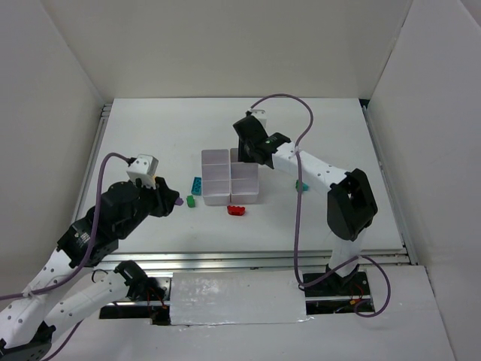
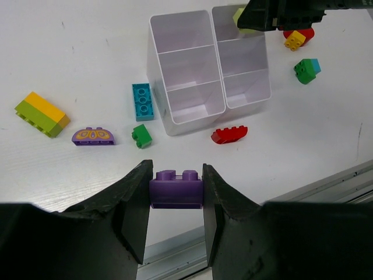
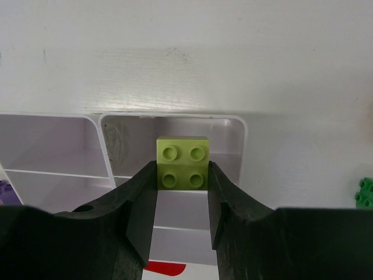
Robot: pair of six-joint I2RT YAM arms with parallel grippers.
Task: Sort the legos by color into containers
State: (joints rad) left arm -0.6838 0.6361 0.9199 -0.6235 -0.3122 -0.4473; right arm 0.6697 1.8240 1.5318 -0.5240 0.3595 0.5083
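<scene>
My left gripper (image 2: 176, 195) is shut on a purple brick (image 2: 176, 189), held above the table, left of the containers (image 2: 157, 76). My right gripper (image 3: 182, 175) is opening around a lime-green brick (image 3: 183, 160) and hangs over the far right compartment of the containers (image 3: 175, 118). From above, the right gripper (image 1: 249, 150) sits at the white block's (image 1: 216, 177) far right corner. Loose legos lie around: a teal brick (image 2: 141, 101), a small green one (image 2: 141, 135), a red one (image 2: 229, 134) and a purple arch (image 2: 93, 136).
A yellow-and-green stack (image 2: 42, 113) lies at the left. Right of the containers sit a green-and-blue pair (image 2: 306, 69) and a yellow brick on a red one (image 2: 296, 38). White walls enclose the table; a metal rail (image 1: 263, 259) runs along its near edge.
</scene>
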